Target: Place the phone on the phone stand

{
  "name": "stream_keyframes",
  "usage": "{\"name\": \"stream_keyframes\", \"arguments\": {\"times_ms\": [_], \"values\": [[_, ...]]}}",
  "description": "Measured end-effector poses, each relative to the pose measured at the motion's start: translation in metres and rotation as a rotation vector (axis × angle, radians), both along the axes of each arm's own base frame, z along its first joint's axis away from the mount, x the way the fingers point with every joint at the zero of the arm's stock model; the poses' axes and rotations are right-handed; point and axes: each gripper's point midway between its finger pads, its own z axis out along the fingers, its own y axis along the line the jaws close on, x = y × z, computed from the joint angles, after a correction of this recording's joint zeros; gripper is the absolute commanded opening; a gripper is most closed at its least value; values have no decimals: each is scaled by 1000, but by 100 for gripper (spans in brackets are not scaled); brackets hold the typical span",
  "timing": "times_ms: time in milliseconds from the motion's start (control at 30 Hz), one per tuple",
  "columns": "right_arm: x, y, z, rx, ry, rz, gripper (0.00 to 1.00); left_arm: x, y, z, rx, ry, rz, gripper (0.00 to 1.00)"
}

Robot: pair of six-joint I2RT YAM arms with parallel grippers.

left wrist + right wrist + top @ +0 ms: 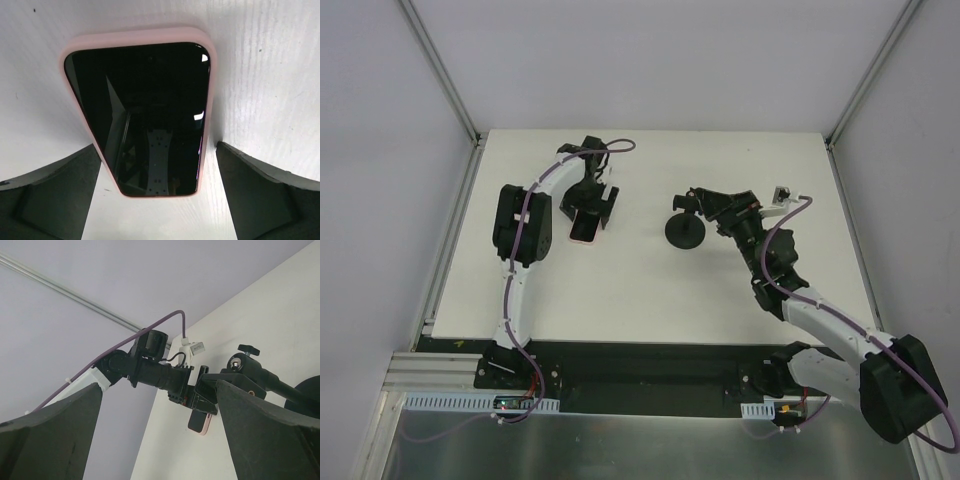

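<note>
The phone (145, 115), black screen up in a pink case, lies flat on the white table. My left gripper (157, 150) is open, its two fingers straddling the phone's near end without touching it. In the top view the phone (584, 232) pokes out below the left gripper (590, 212). The phone stand (685, 230), a black disc base with a short post, stands mid-table. My right gripper (698, 203) is open, right beside the stand's top. In the right wrist view the stand's clamp head (250, 371) shows just behind my right finger (270, 435), and the phone (201, 424) lies beyond.
The white table (650, 300) is bounded by grey walls and metal frame posts (440, 70) at the back corners. The left arm (525, 225) bends over the table's left side. The right arm (820, 310) reaches in from the lower right.
</note>
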Motion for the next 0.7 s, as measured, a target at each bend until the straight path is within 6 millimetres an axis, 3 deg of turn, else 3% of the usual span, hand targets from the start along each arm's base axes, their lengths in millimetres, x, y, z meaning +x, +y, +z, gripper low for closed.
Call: {"name": "stream_keyframes", "arguments": {"times_ms": [133,233,267,367,400,467,500,533,700], "values": [[-2,-2,1,-19,-3,-5,99,3,0,-1,5,-1,3,89],[-3,-3,1,-36,0,-8,99,3,0,-1,15,-1,1,76],[-2,-3,1,-45,2,-8,99,3,0,-1,18,-1,1,64],[0,-1,3,-82,11,-10,97,2,-3,0,32,-5,-5,45],[0,0,5,-95,14,-9,97,2,-3,0,40,-8,-7,34],[1,4,11,-125,10,-3,97,2,-4,0,49,-11,-14,25],[1,7,15,-139,6,2,97,2,-6,0,51,-13,-19,6],[0,9,18,-155,0,7,97,2,-6,1,52,-14,-20,0],[-2,22,25,-248,-23,26,97,2,-7,4,56,-23,-23,0]]}}
